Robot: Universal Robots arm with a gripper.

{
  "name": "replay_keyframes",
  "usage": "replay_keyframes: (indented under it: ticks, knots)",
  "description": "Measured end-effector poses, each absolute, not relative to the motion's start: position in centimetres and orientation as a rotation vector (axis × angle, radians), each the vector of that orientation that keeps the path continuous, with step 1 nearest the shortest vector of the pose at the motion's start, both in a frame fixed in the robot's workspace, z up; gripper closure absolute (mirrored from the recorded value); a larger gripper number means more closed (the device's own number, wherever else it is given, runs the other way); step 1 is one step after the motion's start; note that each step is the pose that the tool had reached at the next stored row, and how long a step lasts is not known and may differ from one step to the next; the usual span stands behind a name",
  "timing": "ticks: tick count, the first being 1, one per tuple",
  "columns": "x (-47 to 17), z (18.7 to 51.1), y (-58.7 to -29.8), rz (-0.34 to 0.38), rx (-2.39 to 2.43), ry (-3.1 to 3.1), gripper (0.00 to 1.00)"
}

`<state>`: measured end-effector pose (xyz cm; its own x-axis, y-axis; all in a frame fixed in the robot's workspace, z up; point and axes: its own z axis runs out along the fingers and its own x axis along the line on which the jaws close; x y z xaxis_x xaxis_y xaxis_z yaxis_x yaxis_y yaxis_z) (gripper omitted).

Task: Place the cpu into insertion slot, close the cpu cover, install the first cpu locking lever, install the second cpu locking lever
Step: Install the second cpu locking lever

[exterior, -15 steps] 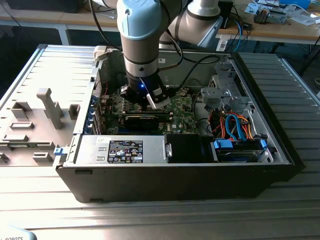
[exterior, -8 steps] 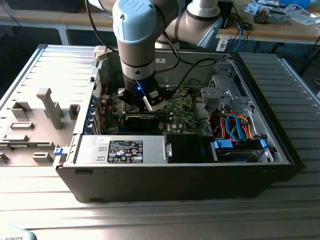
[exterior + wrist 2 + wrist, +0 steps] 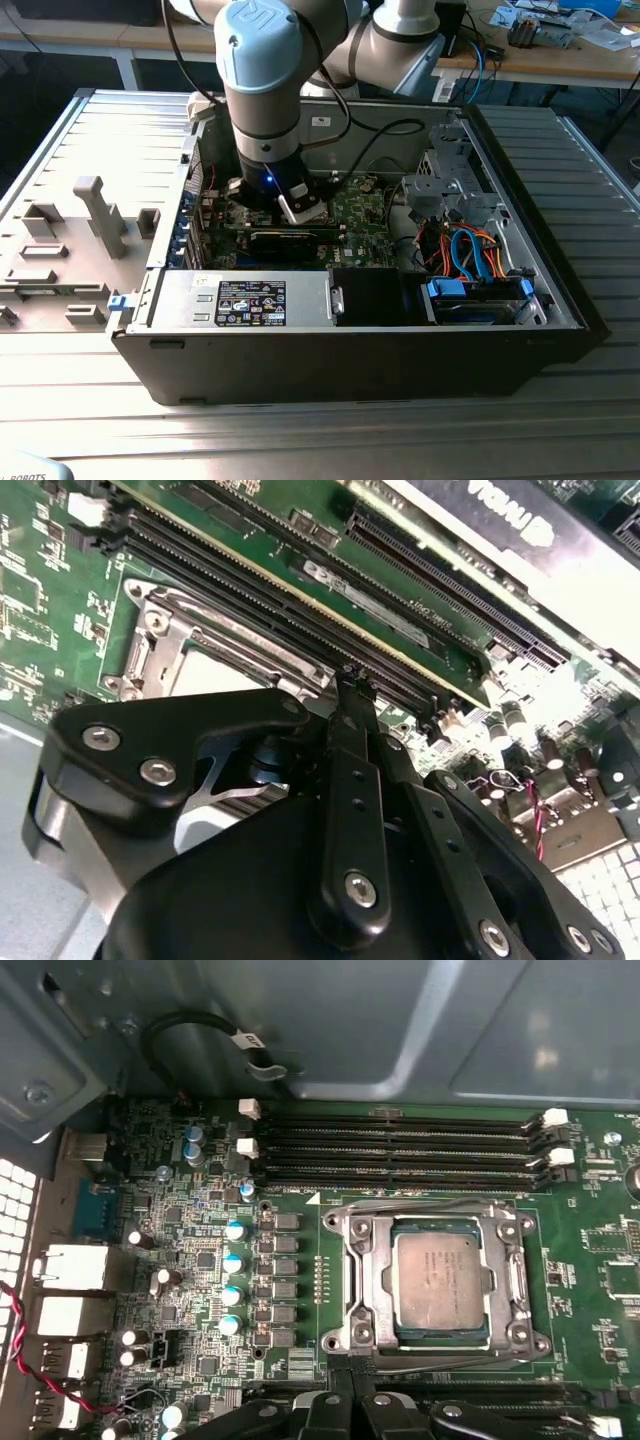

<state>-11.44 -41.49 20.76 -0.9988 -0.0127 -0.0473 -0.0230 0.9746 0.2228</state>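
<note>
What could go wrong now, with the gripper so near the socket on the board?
The cpu lies in the insertion slot with the cpu cover down around it; a slanted push there might shift the chip. The gripper hangs close beside the long black memory slots, so a sideways move may strike them. Loose cables lie inside the case.

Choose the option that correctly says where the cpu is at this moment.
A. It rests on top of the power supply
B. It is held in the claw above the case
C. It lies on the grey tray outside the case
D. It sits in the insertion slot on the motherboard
D: in the first wrist view the cpu lies flat inside the insertion slot, with the silvery cpu cover framing it.
</note>
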Motion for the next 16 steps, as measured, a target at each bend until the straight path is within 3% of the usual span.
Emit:
replay_keyframes:
  ticks: [16]
  knots:
    - [-11.59, 19.72, -40.75, 0.383, -0.098, 3.076, 0.89]
